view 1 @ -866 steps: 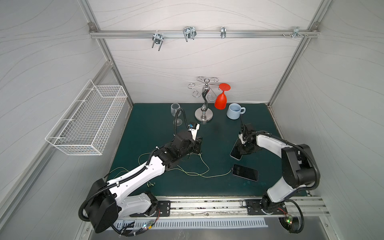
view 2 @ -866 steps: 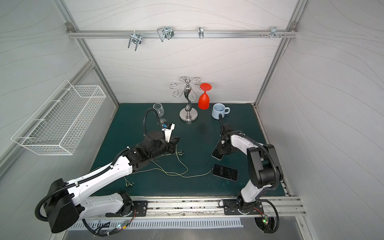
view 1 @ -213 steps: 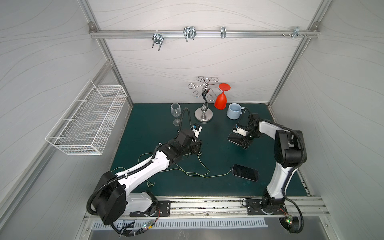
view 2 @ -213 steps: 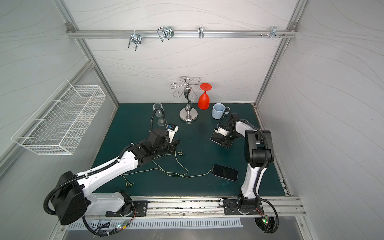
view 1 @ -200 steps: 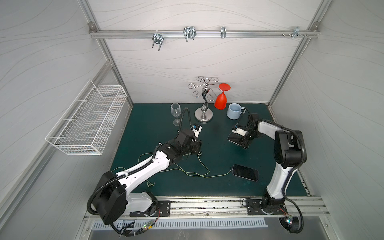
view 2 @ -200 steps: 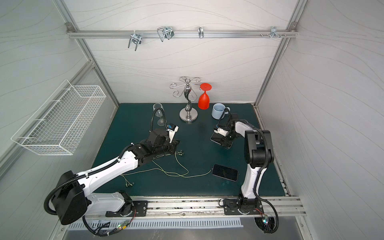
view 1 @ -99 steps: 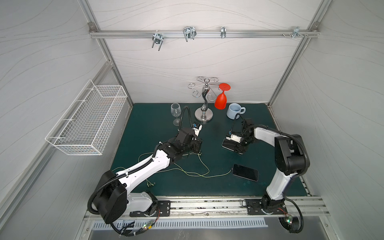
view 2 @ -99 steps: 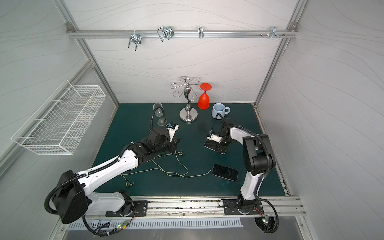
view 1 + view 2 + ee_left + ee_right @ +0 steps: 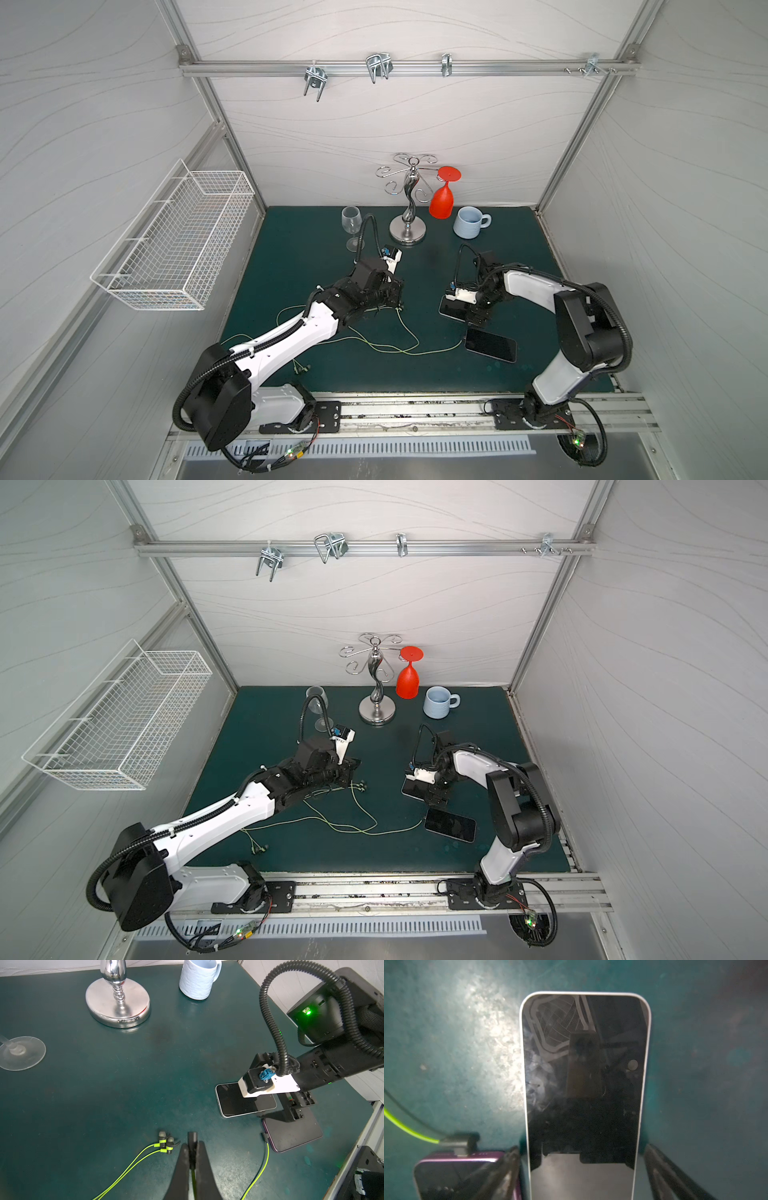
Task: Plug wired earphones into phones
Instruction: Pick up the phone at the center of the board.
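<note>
In the left wrist view my left gripper (image 9: 192, 1147) is shut on the dark plug (image 9: 192, 1137) of one of the wired earphones, its yellow-green cable running back between the fingers. Its earbuds (image 9: 165, 1144) lie just beside the fingertips. A silver-edged phone (image 9: 583, 1084) lies flat on the mat. My right gripper (image 9: 581, 1167) stands open astride its near end, with a gap on each side. Close beside it lies a purple-edged phone (image 9: 490, 345) with the other earphone cable (image 9: 436, 352) plugged into it (image 9: 265, 1136).
Along the back of the green mat stand a clear wine glass (image 9: 351, 226), a silver glass stand (image 9: 409, 208) with a red glass (image 9: 442, 199) hanging on it, and a pale blue mug (image 9: 469, 222). A white wire basket (image 9: 178, 249) hangs on the left wall.
My right gripper has brought the silver-edged phone a little to the left, down beside the purple-edged phone, and its jaws have widened off it. The left arm has barely moved.
</note>
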Available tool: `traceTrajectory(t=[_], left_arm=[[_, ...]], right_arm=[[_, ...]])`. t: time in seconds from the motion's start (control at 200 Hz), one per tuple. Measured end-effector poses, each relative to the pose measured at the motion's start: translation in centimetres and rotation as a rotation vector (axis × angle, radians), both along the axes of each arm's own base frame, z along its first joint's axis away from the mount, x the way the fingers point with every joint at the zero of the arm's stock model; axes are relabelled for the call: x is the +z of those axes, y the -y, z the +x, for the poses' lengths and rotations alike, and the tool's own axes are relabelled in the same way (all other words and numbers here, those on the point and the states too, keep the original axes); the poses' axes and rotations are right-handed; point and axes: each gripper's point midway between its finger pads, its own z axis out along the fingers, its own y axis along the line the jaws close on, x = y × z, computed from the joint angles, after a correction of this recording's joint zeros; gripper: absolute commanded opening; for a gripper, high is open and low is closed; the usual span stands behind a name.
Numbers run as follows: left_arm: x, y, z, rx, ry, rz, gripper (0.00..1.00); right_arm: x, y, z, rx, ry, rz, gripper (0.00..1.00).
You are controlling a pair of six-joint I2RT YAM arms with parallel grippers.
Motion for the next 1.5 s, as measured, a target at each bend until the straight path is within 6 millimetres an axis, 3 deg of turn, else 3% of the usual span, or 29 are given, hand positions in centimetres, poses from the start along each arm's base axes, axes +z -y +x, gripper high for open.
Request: traceTrajectory(t=[0.105,0.27,0.465,0.655,1.06,1.25,1.501], left_arm=[[-0.1,-0.2,-0.2,0.002,-0.001,-0.001,0.00],[0.2,-0.3,-0.3,0.003,0.005,-0.006,0.00],[0.4,-0.7,-0.5,0.008,0.015,-0.005,0.00],[0.0,-0.9,-0.5,0.019,0.011,0.004,0.00],[0.2,-0.9,-0.4,0.037,0.003,-0.015,0.00],[0.1,-0.6,-0.5,0.040,-0.019,-0.035,0.00],[-0.3,-0.3,-0.6,0.043,-0.052,-0.056,0.00]], right_arm=[[0.0,-0.9,0.8,0.025,0.004,-0.019,0.99],[0.0,-1.9,1.7,0.039,0.002,-0.029,0.90],[-0.1,-1.9,1.6,0.049,0.007,-0.049,0.86],[-0.2,-2.1,1.2,0.071,0.004,-0.064,0.76],[0.6,-1.7,0.7,0.025,0.074,-0.007,0.73],[1.9,-1.6,0.8,0.013,0.107,0.018,0.75],[1.5,-1.5,0.3,0.012,0.082,0.008,0.75]])
